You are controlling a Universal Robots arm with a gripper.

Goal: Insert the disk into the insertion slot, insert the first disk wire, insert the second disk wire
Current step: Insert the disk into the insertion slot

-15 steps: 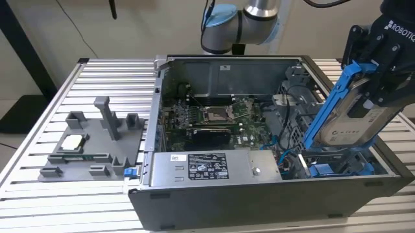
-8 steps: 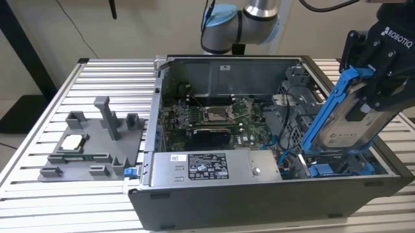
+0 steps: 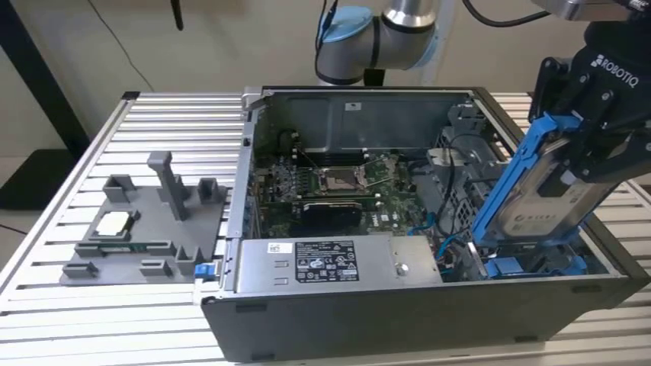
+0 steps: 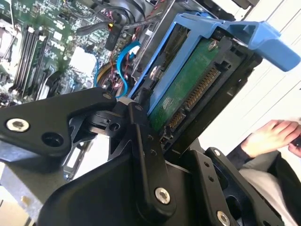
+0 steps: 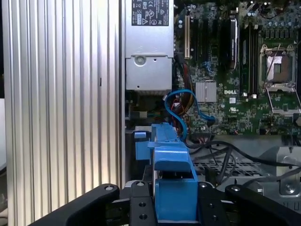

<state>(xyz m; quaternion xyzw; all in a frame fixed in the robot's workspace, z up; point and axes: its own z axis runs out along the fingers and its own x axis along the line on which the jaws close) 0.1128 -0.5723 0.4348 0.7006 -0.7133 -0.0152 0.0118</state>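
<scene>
**Disk in the grip, poised over its bay**

Here we are: the gripper (image 3: 585, 145) is pinching the disk (image 3: 541, 210), jaws pressed against its two broad faces. The disk hangs steeply tilted. Its low end dips toward the insertion slot (image 3: 534, 265), which lies just past the end of the power-supply box (image 3: 325, 263), on the exterior view's right. It is not seated: most of its length stands clear above the slot's blue rails.

How will it handle? I'd judge it rigid and dense for its size, a metal slab that won't bend. The plastic caddy around it probably gives a little. Those broad faces look like a workable hold, as long as the fingers spare the delicate parts.

The second wrist view shows those parts, which the exterior view hides. The disk's underside is a bare green circuit board (image 4: 188, 89) with a connector strip, clearly not a surface to knock. A person's hand (image 4: 270, 136) also rests beyond the disk there.

The first wrist view looks straight along the caddy's edge (image 5: 171, 183) toward the power-supply box. A loose blue cable (image 5: 181, 101) curls between the two.
</scene>
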